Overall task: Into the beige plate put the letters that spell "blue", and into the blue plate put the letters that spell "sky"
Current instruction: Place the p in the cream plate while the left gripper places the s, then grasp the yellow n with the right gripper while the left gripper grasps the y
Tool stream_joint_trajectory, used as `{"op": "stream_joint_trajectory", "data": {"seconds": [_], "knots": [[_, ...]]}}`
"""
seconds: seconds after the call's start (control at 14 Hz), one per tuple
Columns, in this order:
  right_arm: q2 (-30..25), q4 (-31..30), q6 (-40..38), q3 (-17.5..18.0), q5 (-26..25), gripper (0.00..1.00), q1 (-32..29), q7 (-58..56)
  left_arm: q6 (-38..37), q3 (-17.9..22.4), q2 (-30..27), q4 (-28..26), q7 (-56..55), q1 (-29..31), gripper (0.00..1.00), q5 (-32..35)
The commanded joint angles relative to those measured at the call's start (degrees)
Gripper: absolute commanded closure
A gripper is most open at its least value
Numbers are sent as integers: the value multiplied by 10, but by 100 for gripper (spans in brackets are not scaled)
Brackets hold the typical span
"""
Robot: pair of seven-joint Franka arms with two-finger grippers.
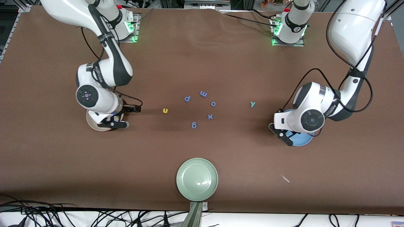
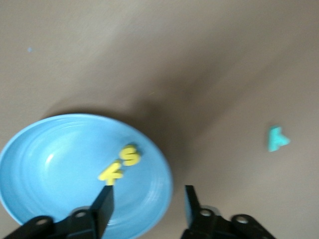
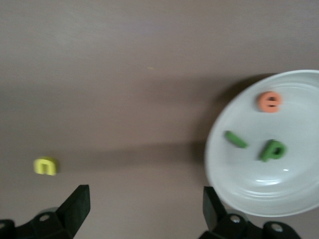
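Three plates are seen. On the blue plate point(image 2: 60, 164), two yellow letters, s point(image 2: 131, 155) and k point(image 2: 110, 173), are shown only by the left wrist view; the left gripper point(image 2: 148, 204) hangs above, partly open, empty. On the beige plate point(image 3: 234, 184), three letters are shown only by the right wrist view: orange e point(image 3: 269, 101), green l point(image 3: 235, 139), green p point(image 3: 272, 150); the right gripper point(image 3: 144, 204) hangs above, wide open, empty. Yellow u point(image 1: 165, 110) and teal y point(image 1: 252, 104) lie on the table between the plates.

Right arm reaches down from its base, elbow bent, wrist low over right arm's end of desk; right end effector point(image 3: 142, 204) empty, fingers point(image 3: 77, 201) spread wide, pointing down; left arm arcs from its base, forearm folded back, wrist low over left arm's end of desk; left end effector point(image 2: 147, 204) empty, fingers point(image 2: 104, 201) parted with clear gap, nothing between them.
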Motion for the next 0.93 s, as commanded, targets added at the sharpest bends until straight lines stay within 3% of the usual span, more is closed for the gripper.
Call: {"op": "stream_joint_trajectory", "data": {"seconds": [0.0,0.29,0.64,0.86], "knots": [[2,-3,42,25,5,0,12,63,-15,-42,-24,-24,-82,4,0,-10],[39,-10,107,25,4,0,76,150,15,-77,-28,-75,-196,1,0,-20],[71,-41,207,25,4,0,104,184,193,-84,-53,-223,-259,-2,0,-12],[75,-63,232,24,4,0,110,183,238,-83,-49,-249,-261,2,2,10]]}}
